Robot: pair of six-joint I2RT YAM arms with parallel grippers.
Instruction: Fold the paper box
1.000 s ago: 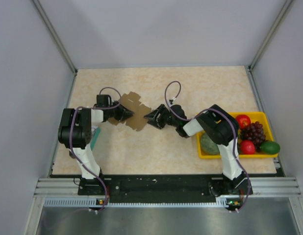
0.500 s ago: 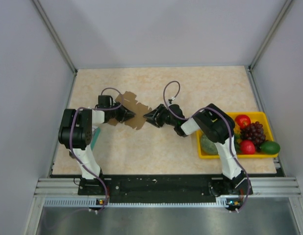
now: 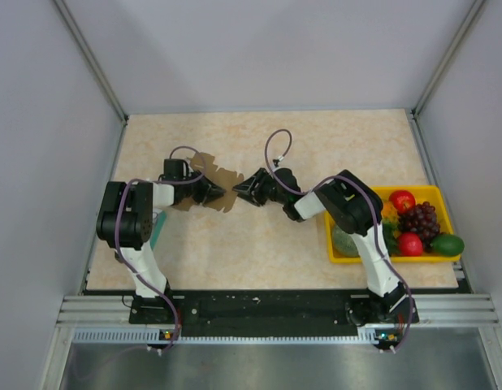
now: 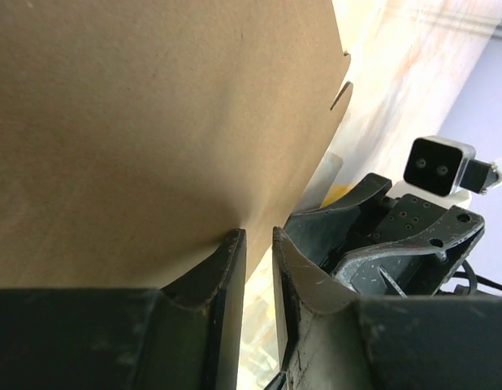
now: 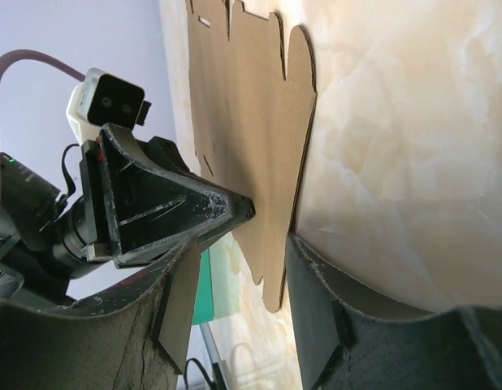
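the beige table (image 3: 340, 138) fills the floor between grey walls (image 3: 40, 162). the left arm (image 3: 125, 213) and the right arm (image 3: 352, 210) both bend inward from the near edge, so their tips face each other a little left of the table's middle. the yellow tray (image 3: 381, 259) sits at the right edge, just beside the right arm's elbow. the box (image 3: 212, 172) is a flat brown die-cut sheet with flaps. it is not yet folded. it lies between the two tips, tilted up off the table with a shadow under it. the left gripper (image 4: 259, 236) has its fingers drawn almost together, pinching the sheet's edge at their tips. the right gripper (image 5: 239, 248) is partly open, and a lower corner of the sheet reaches into the gap between its fingers. whether either finger touches the sheet i cannot tell. in the tray lie dark grapes (image 3: 419, 219), red fruits (image 3: 403, 200) and a green fruit (image 3: 447, 244). a teal packet (image 3: 157, 230) lies against the left arm, mostly hidden.
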